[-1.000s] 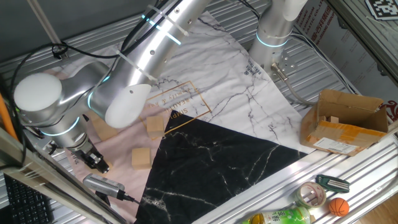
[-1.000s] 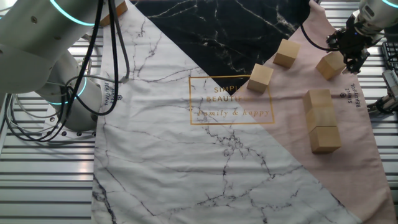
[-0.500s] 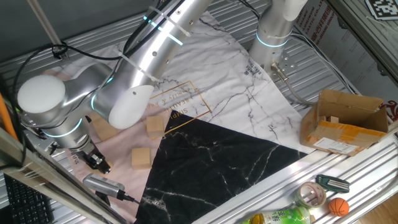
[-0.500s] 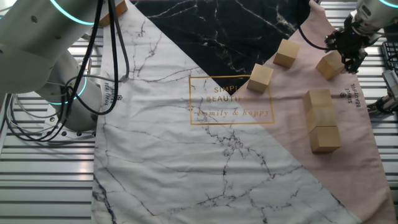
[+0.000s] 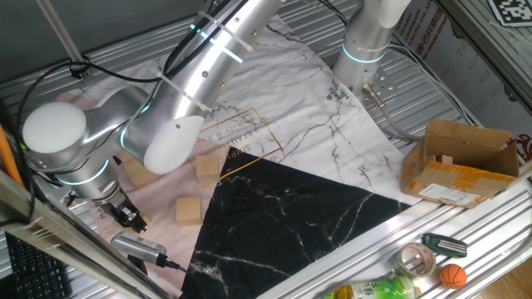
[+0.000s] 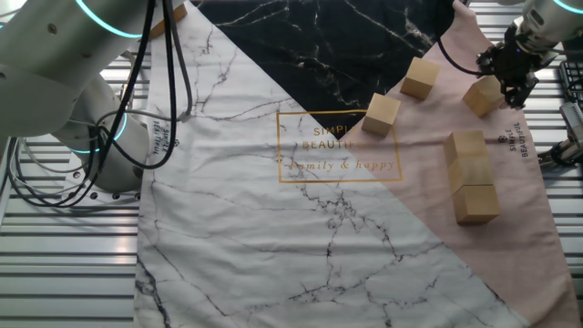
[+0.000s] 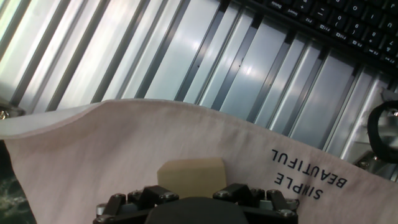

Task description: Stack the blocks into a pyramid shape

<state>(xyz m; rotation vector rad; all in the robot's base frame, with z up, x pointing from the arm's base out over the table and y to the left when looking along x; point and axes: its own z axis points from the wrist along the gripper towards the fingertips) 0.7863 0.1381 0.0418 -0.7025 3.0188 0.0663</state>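
Observation:
A light wooden block [image 7: 191,172] sits between the jaws of my gripper [image 7: 191,190] in the hand view, over the pink corner of the cloth. In the other fixed view that block [image 6: 482,95] is tilted, with the gripper [image 6: 510,78] open over it at the cloth's far right edge. Two loose blocks [image 6: 420,77] [image 6: 382,114] lie to its left. Three more [image 6: 472,175] lie in a touching row below it. In one fixed view the gripper [image 5: 128,218] is at the lower left and hides its block; three blocks [image 5: 189,210] [image 5: 207,169] lie nearby.
A marble-print cloth [image 5: 316,133] covers the slatted table. An open cardboard box [image 5: 461,162] stands at the right, with a tape roll [image 5: 418,259] and a small ball [image 5: 451,276] in front. A keyboard [image 7: 336,18] lies beyond the cloth's edge. A second arm's base [image 5: 364,46] stands at the back.
The arm's elbow has barely moved. The gripper and its block have moved only slightly; the other blocks have not moved.

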